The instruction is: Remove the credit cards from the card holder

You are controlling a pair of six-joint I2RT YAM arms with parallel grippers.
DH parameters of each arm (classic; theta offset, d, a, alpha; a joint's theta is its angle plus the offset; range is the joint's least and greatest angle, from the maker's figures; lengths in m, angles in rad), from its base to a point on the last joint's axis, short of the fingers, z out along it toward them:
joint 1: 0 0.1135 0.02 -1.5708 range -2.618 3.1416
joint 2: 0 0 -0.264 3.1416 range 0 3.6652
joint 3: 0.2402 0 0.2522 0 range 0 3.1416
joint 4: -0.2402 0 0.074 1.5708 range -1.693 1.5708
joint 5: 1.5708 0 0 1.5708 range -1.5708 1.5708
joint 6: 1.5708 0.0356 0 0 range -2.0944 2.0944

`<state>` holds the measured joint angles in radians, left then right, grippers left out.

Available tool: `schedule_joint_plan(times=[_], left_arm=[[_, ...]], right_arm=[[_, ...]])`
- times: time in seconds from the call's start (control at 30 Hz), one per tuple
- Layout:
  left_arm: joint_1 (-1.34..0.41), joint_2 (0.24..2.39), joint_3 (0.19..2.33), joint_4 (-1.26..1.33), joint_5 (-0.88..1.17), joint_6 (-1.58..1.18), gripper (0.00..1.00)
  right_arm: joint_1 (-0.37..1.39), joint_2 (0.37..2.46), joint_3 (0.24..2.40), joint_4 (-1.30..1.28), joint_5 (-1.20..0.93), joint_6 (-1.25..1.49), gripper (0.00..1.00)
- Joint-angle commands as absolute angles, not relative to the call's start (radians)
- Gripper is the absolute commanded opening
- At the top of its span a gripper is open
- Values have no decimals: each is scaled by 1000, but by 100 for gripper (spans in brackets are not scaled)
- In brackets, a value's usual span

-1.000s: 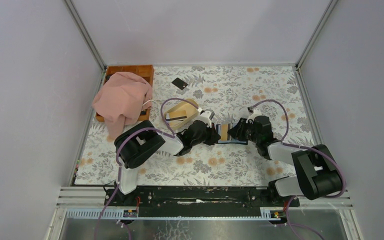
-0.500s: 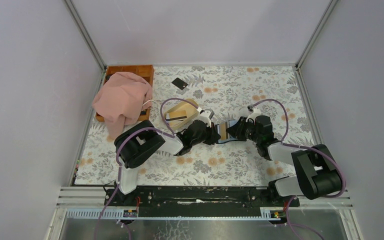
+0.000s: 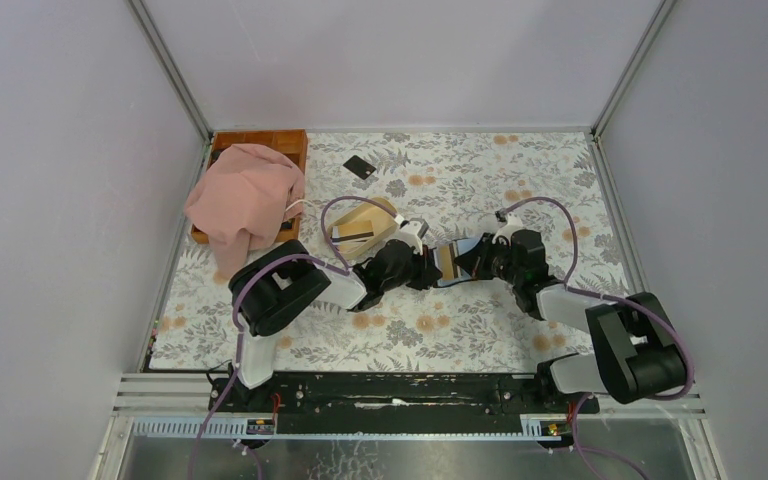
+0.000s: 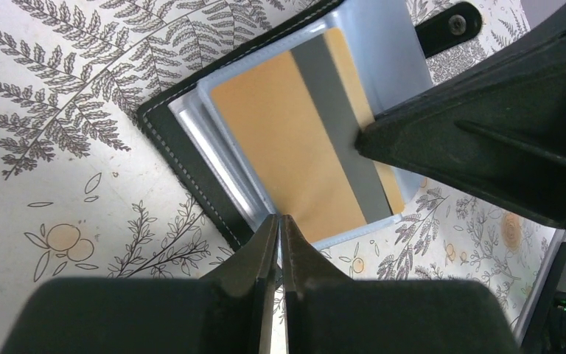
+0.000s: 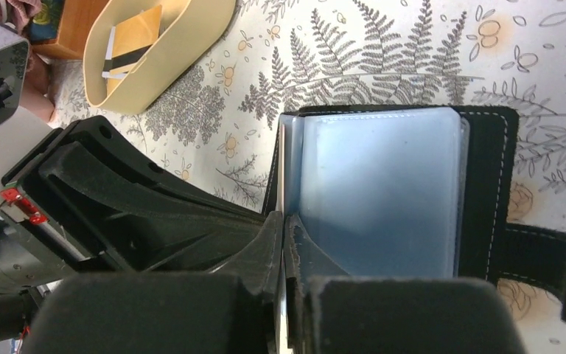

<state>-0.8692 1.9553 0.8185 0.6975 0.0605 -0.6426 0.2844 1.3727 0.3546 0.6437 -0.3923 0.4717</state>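
The right end effector point(image 3: 467, 262) is nearly still over the tabletop point(image 3: 520, 180), at the open card holder point(image 3: 448, 270). Its fingers, spread a moment ago, are now pinching together at the edge of the holder's clear sleeve point(image 5: 379, 192). Its forearm has shifted slightly to the right.

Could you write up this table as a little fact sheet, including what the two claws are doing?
holder: open flat between the claws, clear sleeves showing
orange card: grey stripe, inside a sleeve
left claw: shut on the holder's edge
right claw: shut on the holder's sleeve
dish: beige, holds a tan card with a black stripe
black card: lying loose beyond the dish
cloth: pink, draped over a wooden tray
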Motion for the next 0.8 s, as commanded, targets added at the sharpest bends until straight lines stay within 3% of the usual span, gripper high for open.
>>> schedule_joint_plan(times=[0.0, 0.63, 0.77], left_arm=[[-883, 2007, 819, 689, 79, -646, 9], [-882, 2016, 824, 693, 89, -656, 9], [-882, 2019, 825, 698, 94, -659, 9]], right_arm=[[312, 1292, 383, 509, -438, 457, 0], [284, 1113, 431, 293, -318, 431, 0], [283, 1117, 427, 289, -325, 432, 4]])
